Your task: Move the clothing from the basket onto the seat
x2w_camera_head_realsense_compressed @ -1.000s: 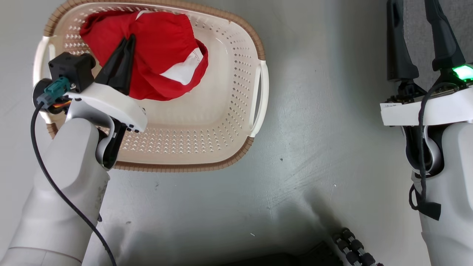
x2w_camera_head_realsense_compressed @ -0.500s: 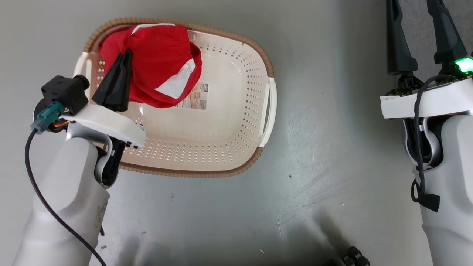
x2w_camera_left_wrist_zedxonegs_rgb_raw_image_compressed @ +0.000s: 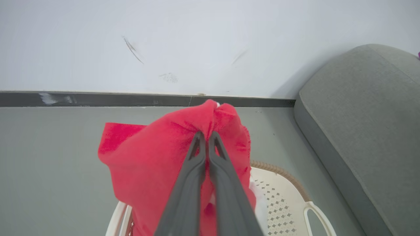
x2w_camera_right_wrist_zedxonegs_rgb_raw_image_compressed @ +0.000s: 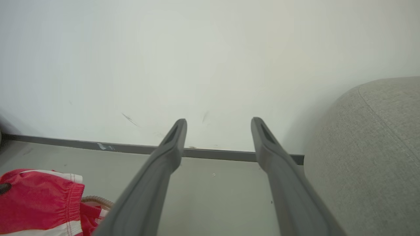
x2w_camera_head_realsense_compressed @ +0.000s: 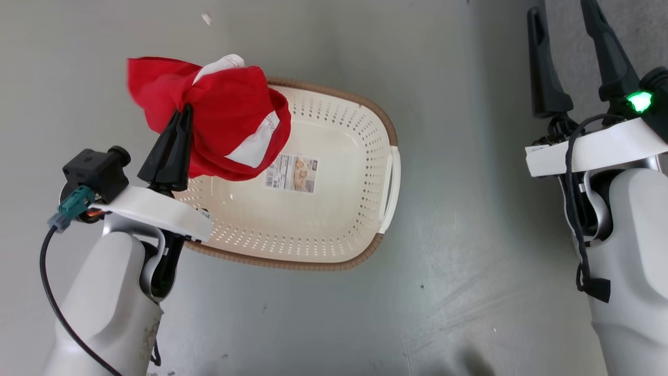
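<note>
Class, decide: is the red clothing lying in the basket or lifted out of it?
Lifted out. The left gripper, shut on the clothing, holds it bunched above the basket, whose label lies uncovered.

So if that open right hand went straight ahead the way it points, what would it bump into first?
Probably the plain white wall, just above its dark baseboard; the grey fabric sofa lies off to one side. Depth is hard to judge.
</note>
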Controlling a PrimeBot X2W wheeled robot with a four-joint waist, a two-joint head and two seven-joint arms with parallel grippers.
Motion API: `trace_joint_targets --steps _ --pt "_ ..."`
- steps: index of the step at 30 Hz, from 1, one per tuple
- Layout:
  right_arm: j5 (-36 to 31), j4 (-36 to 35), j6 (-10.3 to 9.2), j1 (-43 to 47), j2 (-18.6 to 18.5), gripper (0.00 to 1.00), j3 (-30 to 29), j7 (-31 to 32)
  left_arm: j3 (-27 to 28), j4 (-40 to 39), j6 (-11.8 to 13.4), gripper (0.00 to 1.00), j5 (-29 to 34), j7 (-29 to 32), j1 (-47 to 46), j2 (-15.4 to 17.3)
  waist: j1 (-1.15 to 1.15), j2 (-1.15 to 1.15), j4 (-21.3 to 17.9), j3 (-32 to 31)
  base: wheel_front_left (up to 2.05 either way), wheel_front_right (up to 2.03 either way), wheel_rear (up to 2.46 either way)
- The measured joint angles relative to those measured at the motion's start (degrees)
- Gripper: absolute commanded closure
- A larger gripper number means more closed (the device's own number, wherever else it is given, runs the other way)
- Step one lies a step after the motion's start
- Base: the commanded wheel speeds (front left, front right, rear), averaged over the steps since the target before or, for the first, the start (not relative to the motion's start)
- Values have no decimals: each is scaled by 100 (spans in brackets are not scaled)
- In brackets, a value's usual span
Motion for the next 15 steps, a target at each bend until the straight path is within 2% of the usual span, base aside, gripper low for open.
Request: trace_joint_targets --steps 15 --pt "-158 292 0 571 -7 0 73 0 157 -571 25 100 4 0 819 -158 0 0 275 -1127 0 0 0"
